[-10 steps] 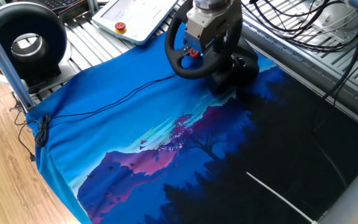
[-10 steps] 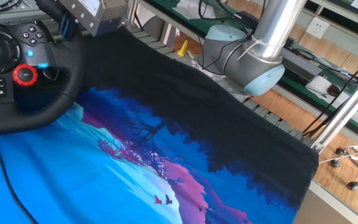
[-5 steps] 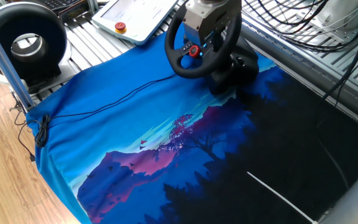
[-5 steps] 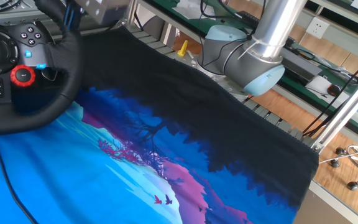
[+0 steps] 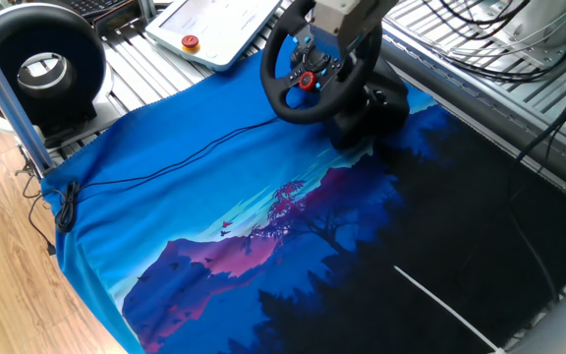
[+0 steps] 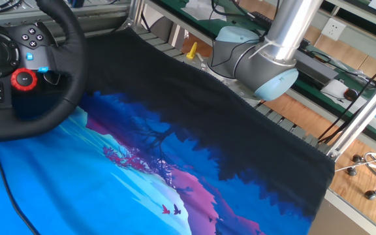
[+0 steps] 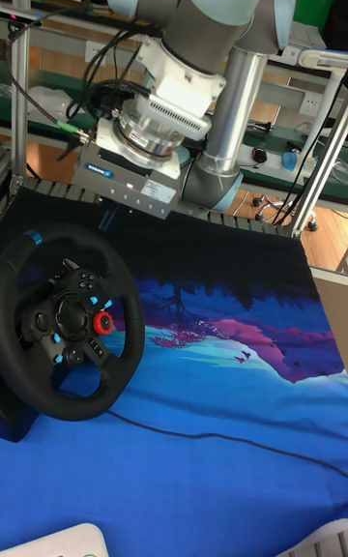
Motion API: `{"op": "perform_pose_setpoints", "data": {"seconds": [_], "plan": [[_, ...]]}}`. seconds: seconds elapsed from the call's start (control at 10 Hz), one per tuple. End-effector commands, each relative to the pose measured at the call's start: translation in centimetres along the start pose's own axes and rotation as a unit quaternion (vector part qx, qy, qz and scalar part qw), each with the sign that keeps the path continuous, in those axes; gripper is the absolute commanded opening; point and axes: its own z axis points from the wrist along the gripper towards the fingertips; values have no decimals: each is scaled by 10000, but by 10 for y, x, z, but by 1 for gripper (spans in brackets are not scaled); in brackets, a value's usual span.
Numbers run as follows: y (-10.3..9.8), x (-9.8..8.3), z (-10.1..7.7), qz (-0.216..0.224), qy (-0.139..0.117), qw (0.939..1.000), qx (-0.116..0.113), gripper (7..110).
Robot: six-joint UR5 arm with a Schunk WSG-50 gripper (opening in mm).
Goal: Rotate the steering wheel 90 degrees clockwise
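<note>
The gripper (image 7: 108, 221) hangs above the wheel (image 7: 68, 322), just over the top of the rim and clear of it; in the tall view only a thin dark finger shows below the grey body, so whether the jaws are open or closed cannot be told. In one fixed view the gripper body sits at the top edge, behind and above the wheel's upper rim.

The wheel (image 5: 314, 77) stands tilted on its black base (image 5: 376, 110), below and in front of the gripper, at the far edge of the cloth (image 5: 263, 226). Its blue stripe (image 7: 33, 239) sits on the upper left of the rim in the tall view, and a red button (image 7: 102, 323) glows right of the hub (small blue-lit buttons dot the hub around it). The other fixed view catches the wheel (image 6: 70, 65) at the left edge, with no gripper in sight.

A thin black cable (image 5: 165, 167) runs across the cloth away from the wheel. Well off from the gripper, beyond the cloth, lie a white pendant (image 5: 214, 25) with a red knob and a black ring device (image 5: 42, 69). The arm (image 7: 217, 64) rises behind the gripper.
</note>
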Motion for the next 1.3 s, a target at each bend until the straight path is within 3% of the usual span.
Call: {"op": "perform_pose_setpoints", "data": {"seconds": [0.0, 0.2, 0.7, 1.0, 1.2], "plan": [[-16, 0, 2, -136, -120, 9997, 156, 7], [-29, -15, 16, -232, -364, 9983, 400, 7], [-14, -11, 5, -99, -249, 9993, 249, 7], [-7, -22, 19, -112, -385, 9992, 80, 7], [3, -29, 22, 11, -381, 9992, 129, 7]]}}
